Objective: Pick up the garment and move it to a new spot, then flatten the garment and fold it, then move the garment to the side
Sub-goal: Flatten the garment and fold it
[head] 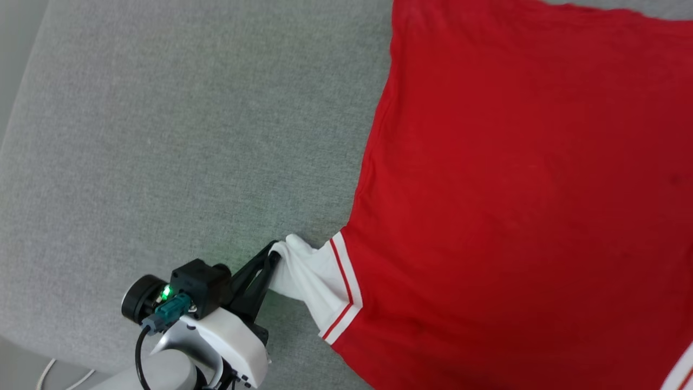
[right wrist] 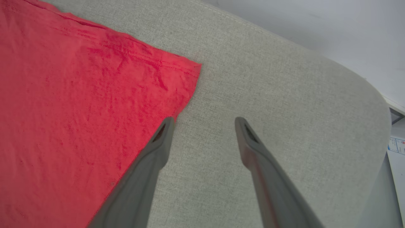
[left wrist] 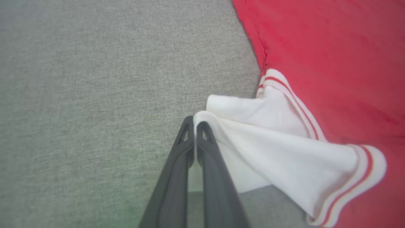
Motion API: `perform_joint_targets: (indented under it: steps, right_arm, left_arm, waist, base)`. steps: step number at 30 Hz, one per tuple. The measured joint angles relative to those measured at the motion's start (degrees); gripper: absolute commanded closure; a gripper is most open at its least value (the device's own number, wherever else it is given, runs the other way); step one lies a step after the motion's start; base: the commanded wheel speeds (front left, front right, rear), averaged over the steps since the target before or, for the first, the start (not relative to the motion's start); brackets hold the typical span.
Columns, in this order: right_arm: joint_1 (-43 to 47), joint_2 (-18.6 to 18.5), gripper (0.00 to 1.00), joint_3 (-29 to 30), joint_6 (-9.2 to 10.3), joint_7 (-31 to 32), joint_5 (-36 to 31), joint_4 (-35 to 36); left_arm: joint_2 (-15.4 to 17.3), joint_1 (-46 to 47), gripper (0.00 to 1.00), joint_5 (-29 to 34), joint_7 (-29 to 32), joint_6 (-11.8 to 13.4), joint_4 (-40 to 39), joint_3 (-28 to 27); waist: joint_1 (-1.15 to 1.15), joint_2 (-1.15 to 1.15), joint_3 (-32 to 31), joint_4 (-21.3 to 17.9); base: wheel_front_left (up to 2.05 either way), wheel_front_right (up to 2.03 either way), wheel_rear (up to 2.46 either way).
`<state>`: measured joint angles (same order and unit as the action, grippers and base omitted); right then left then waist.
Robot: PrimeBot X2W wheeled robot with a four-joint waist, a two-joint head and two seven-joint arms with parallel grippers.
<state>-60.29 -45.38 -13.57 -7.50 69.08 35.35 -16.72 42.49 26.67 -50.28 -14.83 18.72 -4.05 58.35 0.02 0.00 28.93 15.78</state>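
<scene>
Lying plain side up on the grey cushion point(head: 162, 135), the garment point(head: 514, 189) looks nearly flattened but not yet folded or set aside, its white sleeve point(head: 308, 276) pinched by the closed left gripper point(left wrist: 195, 125) while the right gripper point(right wrist: 205, 122) hangs wide open and empty beside a red corner.

Indoor workspace, kind unclear, grey upholstered surface point(right wrist: 284, 95) with rounded corner, pale floor point(head: 13, 43)

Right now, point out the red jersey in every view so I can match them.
Head view: red jersey covers the right side; left tool pinches its white sleeve.
Left wrist view: red jersey at right, sleeve at centre.
Right wrist view: red jersey at left, its corner by the open right tool.
Shared landmark: grey fabric surface.
</scene>
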Motion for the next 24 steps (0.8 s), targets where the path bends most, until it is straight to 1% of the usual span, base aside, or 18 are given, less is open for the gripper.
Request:
perform_joint_targets:
  steps: [2, 4, 6, 9, 15, 16, 17, 18, 24]
  right_arm:
    - [-1.4, 1.1, 0.0, 0.9, 0.0, 1.3, -1.6, -1.7]
    - [-1.9, 2.0, 0.0, 1.6, 0.0, 1.8, -3.4, -3.1]
    - [-2.0, 2.8, 0.0, 2.6, 0.0, 1.5, -5.0, -4.6]
    - [-1.2, 4.0, 0.0, 2.9, 0.0, 1.5, -6.5, -5.6]
    - [0.1, 3.6, 0.0, 3.6, 0.01, 1.5, -6.9, -5.3]
    - [0.2, 3.5, 0.15, 3.7, 0.01, 1.4, -6.9, -5.2]
    - [0.3, 3.6, 0.65, 3.9, 0.01, 1.3, -6.9, -5.3]
    - [0.4, 3.6, 1.0, 3.9, 0.01, 1.2, -6.9, -5.2]
    - [1.0, 5.0, 1.0, 3.8, 0.0, -1.3, -7.2, -5.8]
  left_arm:
    - [-0.1, 0.6, 1.0, 1.0, 0.0, 0.2, -0.7, -0.3]
    - [-0.6, 0.8, 1.0, 0.7, -0.1, 0.2, -1.8, -1.1]
    - [-0.6, 1.4, 1.0, 2.2, -0.1, 0.5, -2.3, -1.0]
    - [-0.9, 1.8, 1.0, 2.5, -0.1, 0.9, -3.1, -1.3]
    - [-1.1, 1.8, 1.0, 3.4, -0.3, 1.5, -3.7, -1.5]
    - [-1.1, 1.8, 1.0, 3.5, -0.3, 1.5, -3.7, -1.5]
    - [-1.1, 1.8, 1.0, 3.6, -0.3, 1.5, -3.7, -1.5]
    - [-1.2, 1.8, 1.0, 3.6, -0.3, 1.5, -3.6, -1.5]
    - [-1.2, 1.4, 1.0, 3.4, -0.3, 1.8, -3.0, -1.6]
  waist:
    - [0.0, 0.0, 1.8, 1.0]
    - [0.0, 0.0, 3.5, 1.8]
    - [0.0, 0.0, 5.1, 2.6]
    - [0.0, 0.0, 7.1, 3.7]
    - [-0.02, 0.0, 9.2, 4.4]
    - [-0.03, 0.0, 9.2, 4.4]
    - [-0.02, 0.0, 9.1, 4.3]
    - [-0.02, 0.0, 9.0, 4.3]
    - [-0.02, 0.0, 6.4, 3.6]
  base:
    - [0.0, 0.0, 0.0]
    - [0.0, 0.0, 0.0]
    - [0.0, 0.0, 0.0]
    - [0.0, 0.0, 0.0]
    - [0.0, 0.0, 0.0]
    - [0.0, 0.0, 0.0]
    - [0.0, 0.0, 0.0]
    - [0.0, 0.0, 0.0]
    - [0.0, 0.0, 0.0]
